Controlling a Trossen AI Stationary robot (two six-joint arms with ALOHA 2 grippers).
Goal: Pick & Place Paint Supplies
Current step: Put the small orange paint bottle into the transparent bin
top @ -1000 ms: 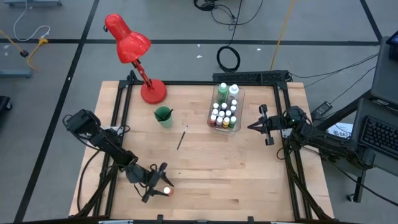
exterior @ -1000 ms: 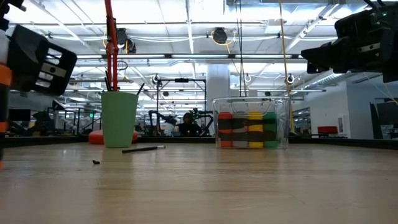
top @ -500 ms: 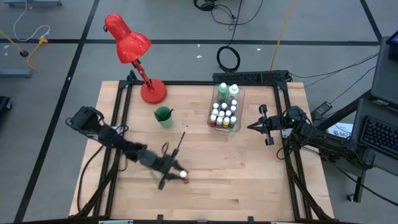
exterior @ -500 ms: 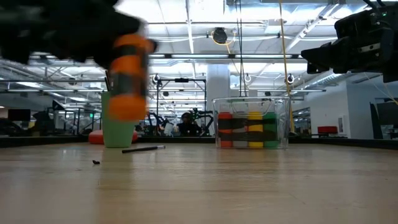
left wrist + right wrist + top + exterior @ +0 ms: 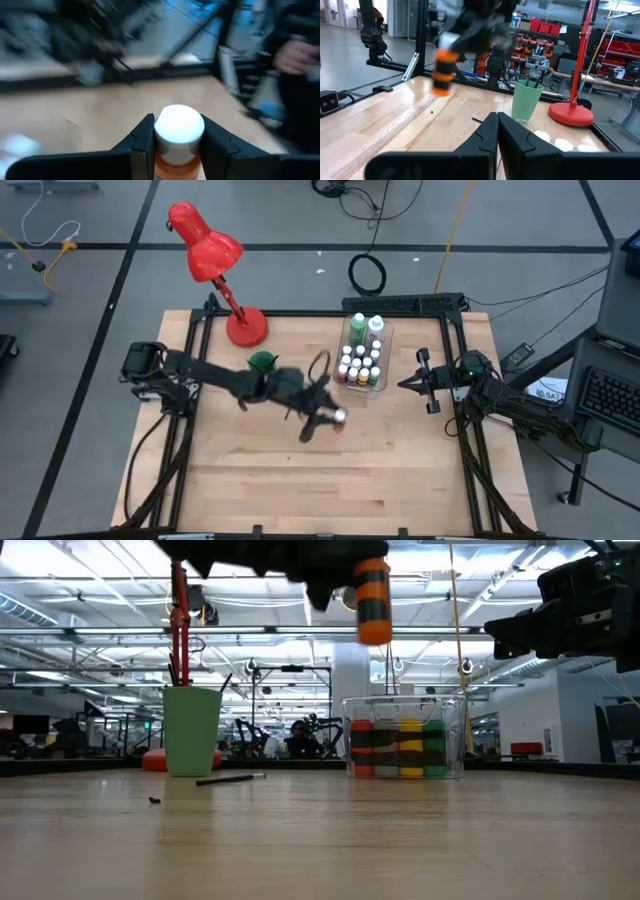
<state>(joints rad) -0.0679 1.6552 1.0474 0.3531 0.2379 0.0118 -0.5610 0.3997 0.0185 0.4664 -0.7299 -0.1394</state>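
My left gripper is out over the middle of the table, just near of the clear bin, and is shut on a small orange paint bottle with a white cap. The bottle is high above the wood. The bin holds several white-capped bottles standing upright. A thin dark paintbrush lies flat on the table near the green cup. My right gripper waits shut at the table's right edge. My left gripper pinches the orange bottle between its two fingers, which lie on opposite sides just below the white cap. The fingers come nearly level from the table's left. The bottle stands upright in the hold, cap up, lifted clear of the table.
A red desk lamp stands at the far left corner, its base beside the green cup, which holds brushes. Bare wood spreads across the near half of the table.
My left gripper has swung from the table's near left part toward the right and far side and has risen, carrying the orange bottle up toward the clear bin. The bottle has stayed upright in the hold.
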